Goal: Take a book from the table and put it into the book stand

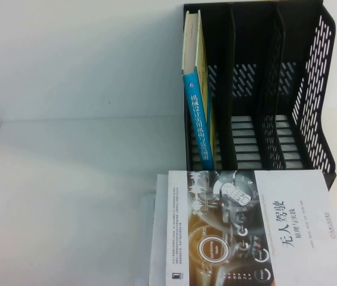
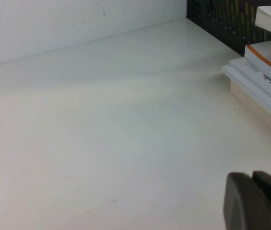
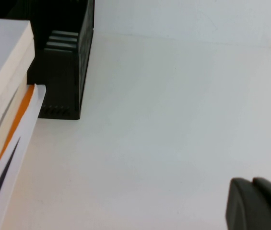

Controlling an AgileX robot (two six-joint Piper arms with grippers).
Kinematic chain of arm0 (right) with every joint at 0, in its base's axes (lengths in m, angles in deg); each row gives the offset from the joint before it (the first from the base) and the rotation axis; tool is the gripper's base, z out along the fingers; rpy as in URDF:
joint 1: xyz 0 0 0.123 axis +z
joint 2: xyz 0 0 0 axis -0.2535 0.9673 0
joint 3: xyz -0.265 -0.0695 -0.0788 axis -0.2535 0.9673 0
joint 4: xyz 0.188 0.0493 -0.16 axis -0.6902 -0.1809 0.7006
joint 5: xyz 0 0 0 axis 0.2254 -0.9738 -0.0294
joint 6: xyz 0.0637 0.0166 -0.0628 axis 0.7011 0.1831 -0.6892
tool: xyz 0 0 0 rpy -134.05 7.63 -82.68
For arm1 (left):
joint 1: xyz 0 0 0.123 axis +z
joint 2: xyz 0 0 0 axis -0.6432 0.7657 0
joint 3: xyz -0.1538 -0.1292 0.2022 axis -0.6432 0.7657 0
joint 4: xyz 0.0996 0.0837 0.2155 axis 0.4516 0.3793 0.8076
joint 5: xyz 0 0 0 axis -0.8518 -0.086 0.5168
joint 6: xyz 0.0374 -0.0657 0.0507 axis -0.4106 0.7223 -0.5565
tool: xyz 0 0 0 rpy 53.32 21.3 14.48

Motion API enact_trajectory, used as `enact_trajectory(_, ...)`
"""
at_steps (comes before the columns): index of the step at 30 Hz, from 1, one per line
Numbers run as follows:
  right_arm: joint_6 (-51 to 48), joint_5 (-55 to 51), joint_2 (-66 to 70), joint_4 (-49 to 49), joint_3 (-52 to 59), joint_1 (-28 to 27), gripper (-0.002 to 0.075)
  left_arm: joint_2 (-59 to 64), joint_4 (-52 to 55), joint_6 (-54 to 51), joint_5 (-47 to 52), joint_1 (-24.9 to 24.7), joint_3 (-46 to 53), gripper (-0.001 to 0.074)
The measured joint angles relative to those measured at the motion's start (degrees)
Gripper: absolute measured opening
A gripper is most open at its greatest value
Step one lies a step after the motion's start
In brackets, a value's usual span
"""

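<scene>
left gripper (image 2: 256,178) low over table (image 2: 101,143), fingers pressed together, empty, well apart from book stand (image 1: 257,83). right gripper (image 3: 256,184) also low over table beside stand's other side, fingers together, nothing held. book (image 1: 197,95) upright in stand's leftmost slot, teal spine facing out. white-and-dark book (image 1: 257,232) atop pile just before stand.

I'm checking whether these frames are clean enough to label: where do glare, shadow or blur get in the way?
High view: bright, washed-out wall; the book in the book stand reads clearly, the dashboard-cover book shows mild glare. Left wrist view: soft shadow band across the table; left gripper dark, blurred, shut. Right wrist view: even light; right gripper blurred, shut; stack edge out of focus.
</scene>
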Motion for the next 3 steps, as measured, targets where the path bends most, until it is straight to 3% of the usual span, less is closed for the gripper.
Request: enact_trajectory(3,0.0,0.0,0.0,0.0,0.0,0.0,-0.0003,0.0,0.0,0.0,0.0,0.0,0.0,-0.0002)
